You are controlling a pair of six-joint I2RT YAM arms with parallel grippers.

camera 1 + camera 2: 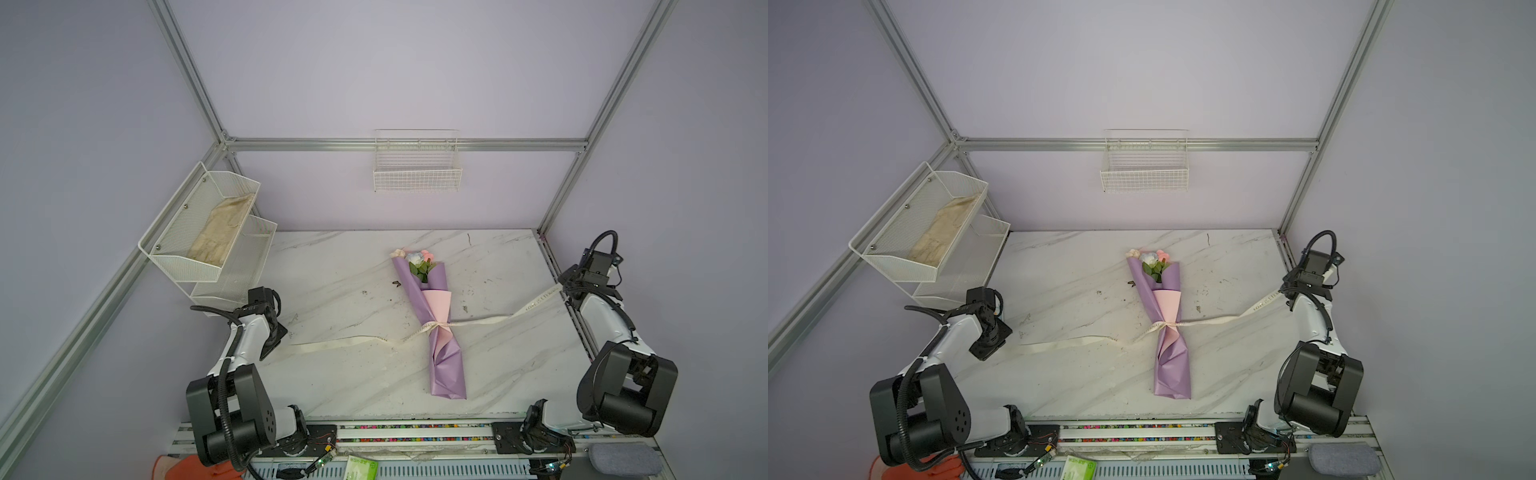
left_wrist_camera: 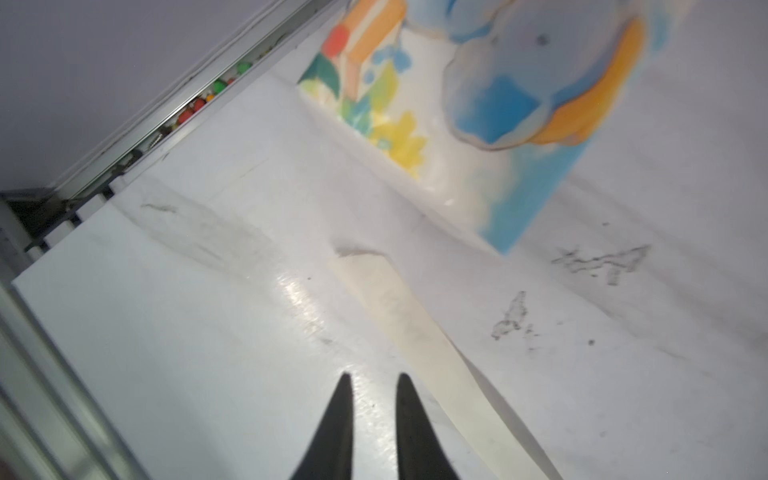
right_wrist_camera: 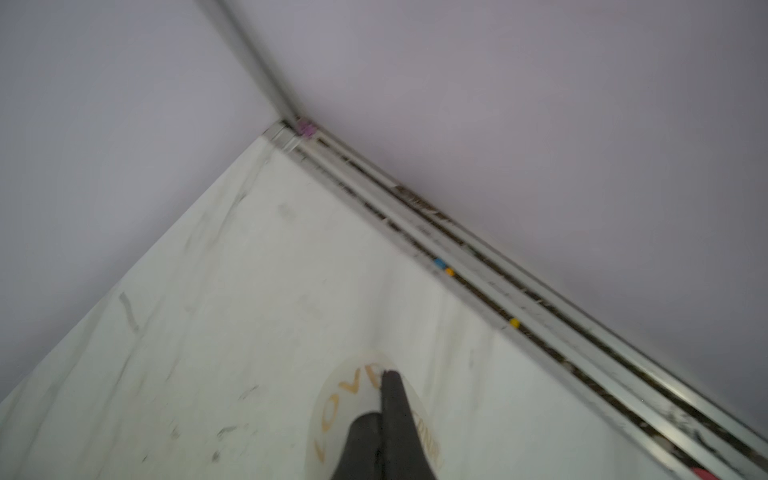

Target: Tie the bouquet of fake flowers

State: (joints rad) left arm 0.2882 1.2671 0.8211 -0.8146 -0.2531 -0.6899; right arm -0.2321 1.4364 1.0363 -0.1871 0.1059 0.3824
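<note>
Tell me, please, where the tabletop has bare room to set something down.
Bare marble: far left, between mesh shelf and bouquet; near strip, between ribbon and front edge, flanking the bouquet's foot. Crowded along the ribbon.

Bouquet (image 1: pixel 432 316) lies centred on the counter (image 1: pixel 353 382), heads toward 12, foot toward 6. Ribbon (image 1: pixel 345 343) crosses it: one end at 9 beside the left claw (image 2: pixel 372 376), the other at 3 in the right claw (image 3: pixel 386 375). Rack (image 1: pixel 199 232) at 10; basket (image 1: pixel 417 178) at 12.
</note>
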